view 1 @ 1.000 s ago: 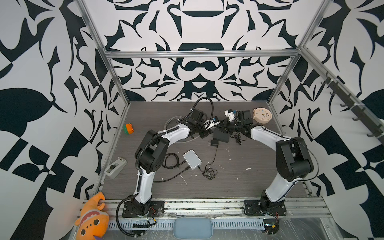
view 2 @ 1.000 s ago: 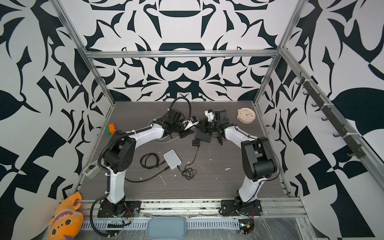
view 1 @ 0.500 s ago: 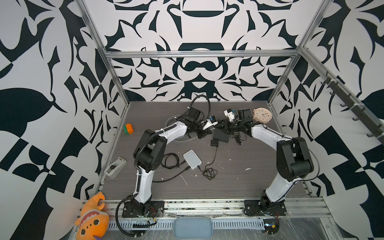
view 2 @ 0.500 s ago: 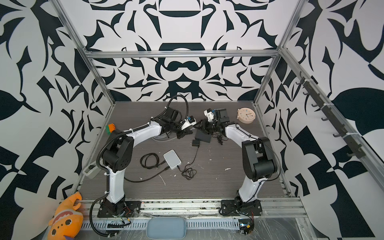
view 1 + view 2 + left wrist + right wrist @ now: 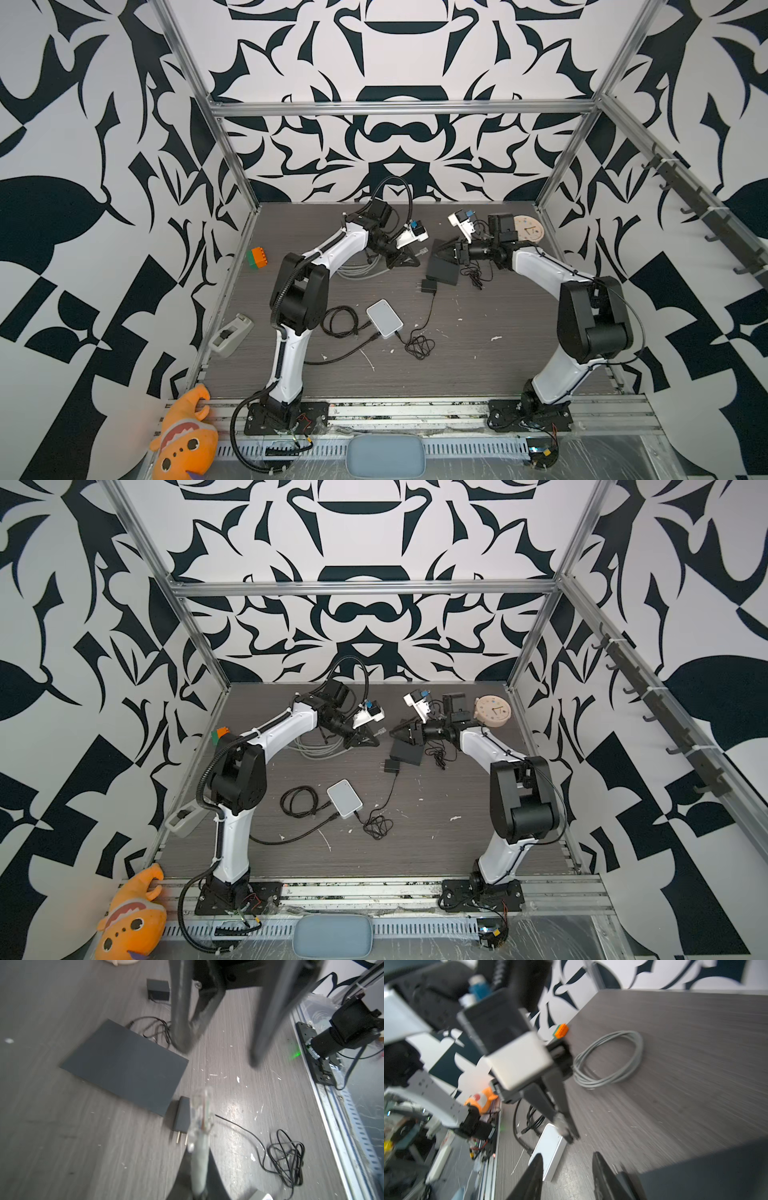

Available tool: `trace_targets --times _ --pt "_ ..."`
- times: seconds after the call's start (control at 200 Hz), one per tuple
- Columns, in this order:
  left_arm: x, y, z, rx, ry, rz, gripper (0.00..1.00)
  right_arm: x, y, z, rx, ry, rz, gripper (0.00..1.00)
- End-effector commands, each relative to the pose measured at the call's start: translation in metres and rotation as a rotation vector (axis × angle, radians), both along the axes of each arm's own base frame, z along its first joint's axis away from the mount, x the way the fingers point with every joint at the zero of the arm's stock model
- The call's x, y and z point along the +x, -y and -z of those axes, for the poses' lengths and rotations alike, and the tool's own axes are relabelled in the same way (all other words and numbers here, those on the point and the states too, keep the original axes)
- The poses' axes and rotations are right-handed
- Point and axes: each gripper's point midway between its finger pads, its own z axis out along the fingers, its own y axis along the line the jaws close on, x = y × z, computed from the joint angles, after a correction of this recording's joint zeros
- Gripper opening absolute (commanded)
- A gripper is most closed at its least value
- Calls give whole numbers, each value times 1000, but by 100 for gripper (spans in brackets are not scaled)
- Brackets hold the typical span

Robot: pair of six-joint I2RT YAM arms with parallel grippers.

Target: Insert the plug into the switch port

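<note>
Near switch [image 5: 124, 1070], plug [image 5: 202, 1114] axis along left end effector [image 5: 198, 1157]

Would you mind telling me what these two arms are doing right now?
The left gripper is shut on the grey network cable just behind its clear plug, holding the plug in the air short of the black switch lying on the table. The right gripper is open beside the switch, gripping nothing. The plug is not yet in a port.
</note>
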Motion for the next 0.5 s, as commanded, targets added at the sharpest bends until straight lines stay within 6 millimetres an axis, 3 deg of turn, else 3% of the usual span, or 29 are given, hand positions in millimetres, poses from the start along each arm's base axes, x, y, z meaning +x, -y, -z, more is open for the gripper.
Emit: trace_targets --times 0.0,0.34,0.495 --pt "-14 -2 -2 -6 -63 42 0 1 -10 -18 43 108 -53 44" --pt "-16 -3 -7 -13 -47 33 0 17 -8 -14 10 -33 31 41" --pt "-15 -5 -8 -8 -28 22 0 28 -10 -26 90 -157 105 37"
